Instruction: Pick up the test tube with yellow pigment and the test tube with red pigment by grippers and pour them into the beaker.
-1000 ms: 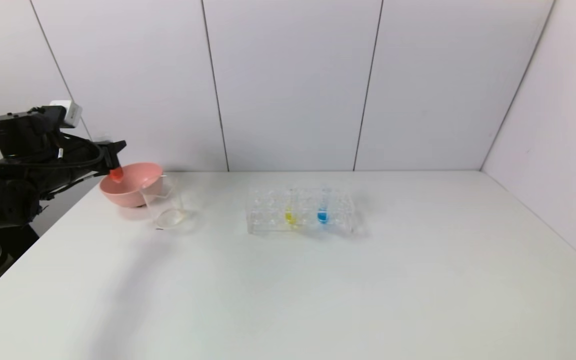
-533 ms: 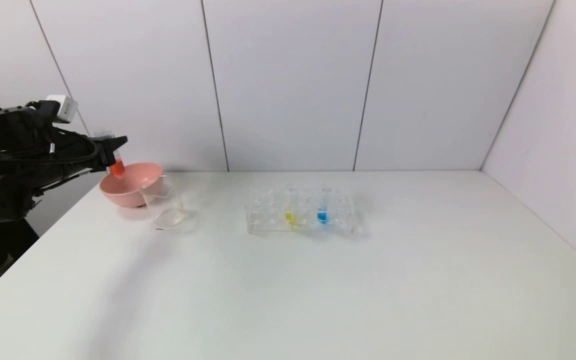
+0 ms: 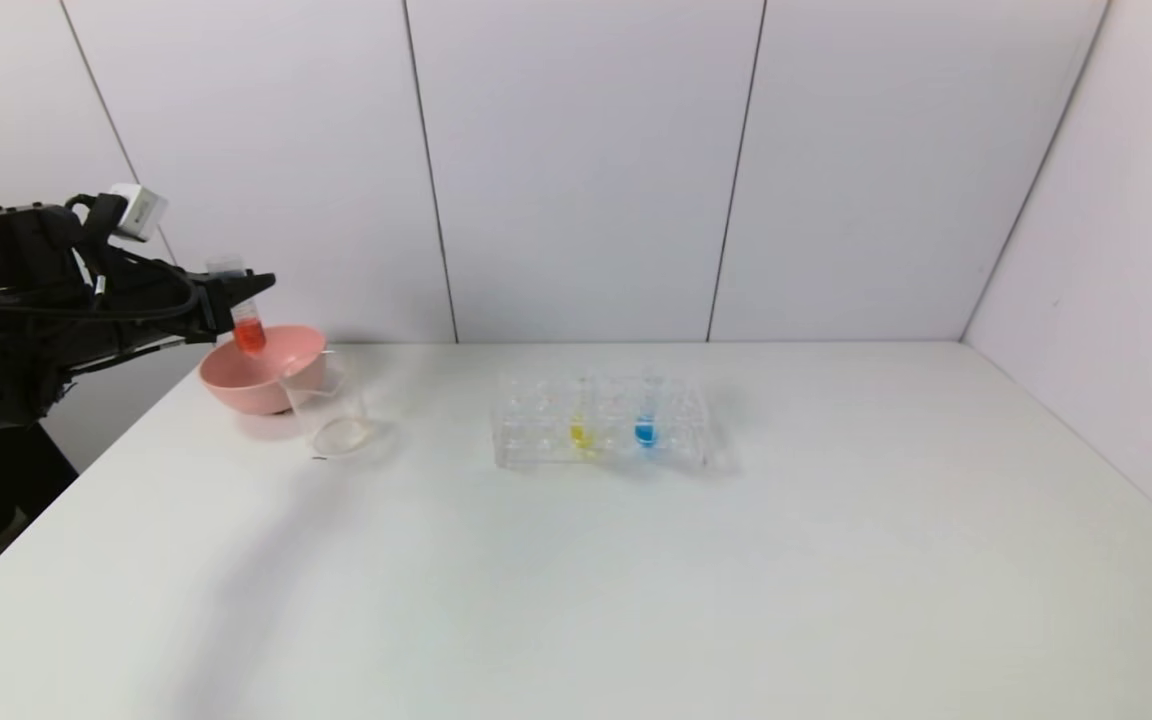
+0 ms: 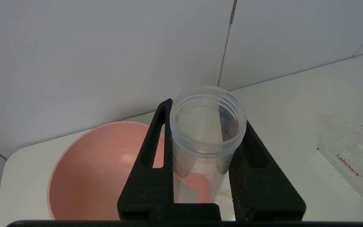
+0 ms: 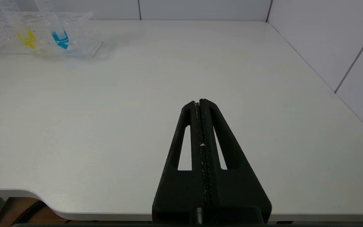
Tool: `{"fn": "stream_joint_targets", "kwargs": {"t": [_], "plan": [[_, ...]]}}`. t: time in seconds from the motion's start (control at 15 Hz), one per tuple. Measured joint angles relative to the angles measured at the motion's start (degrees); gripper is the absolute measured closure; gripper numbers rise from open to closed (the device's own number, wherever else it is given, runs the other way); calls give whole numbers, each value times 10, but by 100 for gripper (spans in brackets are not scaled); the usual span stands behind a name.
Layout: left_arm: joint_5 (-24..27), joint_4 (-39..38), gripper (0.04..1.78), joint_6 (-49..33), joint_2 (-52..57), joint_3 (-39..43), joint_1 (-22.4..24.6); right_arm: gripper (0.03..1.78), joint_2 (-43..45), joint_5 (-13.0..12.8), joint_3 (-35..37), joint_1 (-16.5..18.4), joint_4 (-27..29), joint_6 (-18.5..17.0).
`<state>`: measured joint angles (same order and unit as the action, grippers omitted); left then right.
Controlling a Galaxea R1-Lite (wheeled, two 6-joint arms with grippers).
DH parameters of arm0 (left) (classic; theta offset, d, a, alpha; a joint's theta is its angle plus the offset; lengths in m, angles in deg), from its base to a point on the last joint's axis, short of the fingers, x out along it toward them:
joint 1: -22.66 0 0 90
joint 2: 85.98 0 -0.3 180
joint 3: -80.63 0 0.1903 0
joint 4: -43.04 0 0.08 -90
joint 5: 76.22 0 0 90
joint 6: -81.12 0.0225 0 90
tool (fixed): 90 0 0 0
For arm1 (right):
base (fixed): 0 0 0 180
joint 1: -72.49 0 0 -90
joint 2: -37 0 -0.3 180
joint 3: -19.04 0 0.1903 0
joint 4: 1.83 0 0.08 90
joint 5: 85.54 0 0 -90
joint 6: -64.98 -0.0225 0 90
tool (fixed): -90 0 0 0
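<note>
At the far left of the head view, the left gripper (image 3: pixel 241 290) hangs above the table's back corner, its fingers clamped on the test tube with red pigment (image 3: pixel 244 312). The tube stands nearly upright, mouth up, red liquid in its tip, just over the pink bowl (image 3: pixel 261 378). Touching the bowl's right side in that view stands the beaker (image 3: pixel 331 410), looking empty. Further right, near the middle of the frame, the clear rack (image 3: pixel 601 425) holds the test tube with yellow pigment (image 3: pixel 582 425) and, just right of it, a blue-liquid tube (image 3: pixel 645 420). The right gripper (image 5: pixel 199 104) shows only in its wrist view, fingers pressed together, over the table's (image 3: pixel 836 560) near edge.
</note>
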<state>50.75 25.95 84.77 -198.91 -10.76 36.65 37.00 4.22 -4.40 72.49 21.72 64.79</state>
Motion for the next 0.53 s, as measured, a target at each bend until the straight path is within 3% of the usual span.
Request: {"fn": "stream_joint_targets", "kwargs": {"t": [0.2, 0.53], "plan": [[38, 17, 132, 78, 2, -10, 9, 170, 0, 0, 0, 0, 0, 0], [43, 23, 132, 181, 9, -8, 13, 170, 0, 0, 0, 0, 0, 0]]}}
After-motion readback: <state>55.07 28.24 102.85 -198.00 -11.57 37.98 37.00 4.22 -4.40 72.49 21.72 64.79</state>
